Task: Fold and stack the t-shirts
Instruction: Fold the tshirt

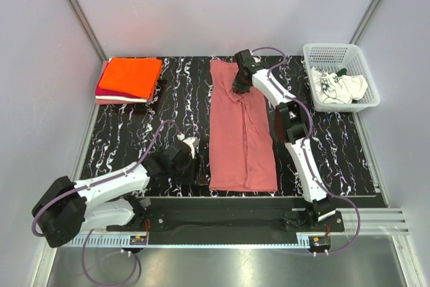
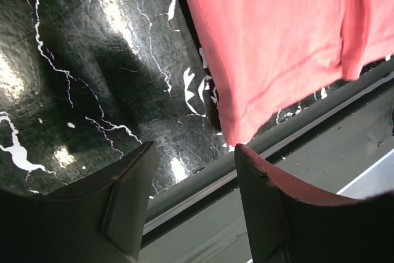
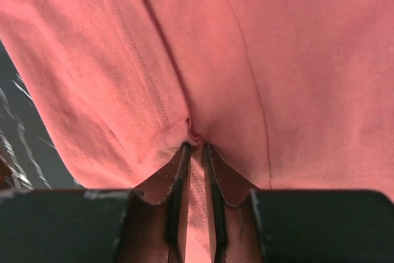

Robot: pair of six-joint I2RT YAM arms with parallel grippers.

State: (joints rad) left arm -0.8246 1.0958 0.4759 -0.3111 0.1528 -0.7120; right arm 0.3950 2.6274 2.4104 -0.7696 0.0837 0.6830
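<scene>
Rose tee (image 1: 242, 132), table (image 1: 134, 132) centre: right gripper (image 3: 196, 147) pinches a fold; left gripper (image 2: 196, 151) wide, empty, beside near hem. White tee (image 1: 338, 87), basket (image 1: 329, 46): print unreadable.

magenta tee (image 1: 102, 90) mostly under orange tee (image 1: 132, 75), white tee's (image 1: 336, 89) print illegible

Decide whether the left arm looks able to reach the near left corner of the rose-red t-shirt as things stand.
Probably yes: the open left pincer sits just beside that corner of the rose-red t-shirt, with nothing between them.
</scene>
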